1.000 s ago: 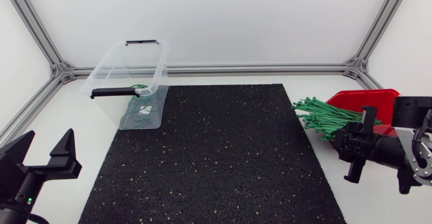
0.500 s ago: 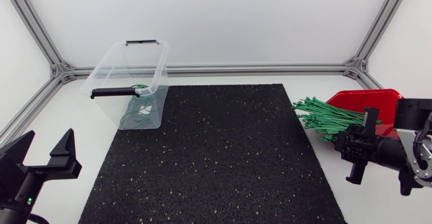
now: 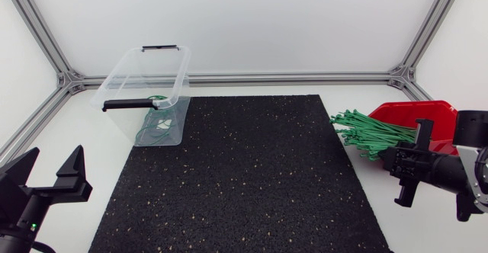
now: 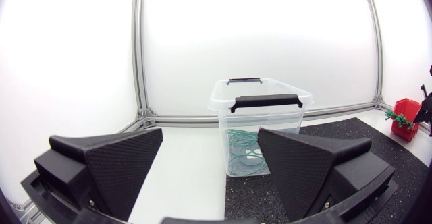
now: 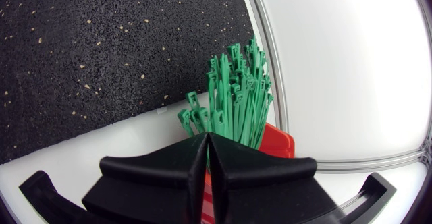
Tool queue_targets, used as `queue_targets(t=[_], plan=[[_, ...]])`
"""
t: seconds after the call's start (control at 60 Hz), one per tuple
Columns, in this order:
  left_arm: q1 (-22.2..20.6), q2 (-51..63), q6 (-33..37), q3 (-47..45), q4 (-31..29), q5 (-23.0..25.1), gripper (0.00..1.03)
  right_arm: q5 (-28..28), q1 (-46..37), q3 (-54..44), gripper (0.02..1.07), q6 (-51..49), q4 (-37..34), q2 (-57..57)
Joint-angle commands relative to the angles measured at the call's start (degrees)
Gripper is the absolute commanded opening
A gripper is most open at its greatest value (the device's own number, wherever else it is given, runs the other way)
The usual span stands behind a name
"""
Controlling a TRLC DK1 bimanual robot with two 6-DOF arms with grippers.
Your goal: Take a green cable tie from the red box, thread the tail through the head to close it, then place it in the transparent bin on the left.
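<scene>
A white table (image 3: pixel 252 85) is carrying a black rubber mat flecked with pale specks (image 3: pixel 244 177), which is lying flat across its middle. At the mat's far left corner a transparent plastic bin with black handles (image 3: pixel 122 78) is standing upright, partly on the mat and partly on the bare table. Some green closed ties (image 3: pixel 156 127) are lying curled on the bin's floor.

The left gripper (image 3: pixel 57 152) is hovering off the mat's near left corner, well apart from the bin. Its wedge fingers are standing wide apart with nothing between them. Seen from the left wrist, the bin (image 4: pixel 260 126) is standing ahead of the gap.

The right gripper (image 3: pixel 390 160) is coming in from the right edge, just beside the red plastic box (image 3: pixel 412 112). In the right wrist view its fingers (image 5: pixel 162 166) are pressing together, with a thin red line showing in the seam. Whether a tie is being pinched cannot be told.

A bundle of straight green cable ties (image 3: pixel 366 131) is sticking out of the red box toward the mat. Their heads (image 5: pixel 236 96) are lying just ahead of the closed fingertips.
</scene>
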Motion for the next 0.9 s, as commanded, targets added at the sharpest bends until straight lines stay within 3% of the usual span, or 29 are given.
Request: queue_targets(t=[0.0,0.45,0.883], plan=[[-0.36,-0.3,-1.03,-2.33,-0.9,-0.02,0.99,-0.61,-0.87,-1.17,0.08,-1.78,-2.15,-2.44],[-0.36,-0.3,-0.94,-2.33,-0.9,-0.02,0.99,-2.45,-1.49,2.17,0.08,-0.55,-7.78,-6.05],[-0.45,-0.3,-1.03,-2.33,-0.9,-0.02,0.99,-6.58,2.64,10.7,0.08,15.27,-11.03,-1.39]])
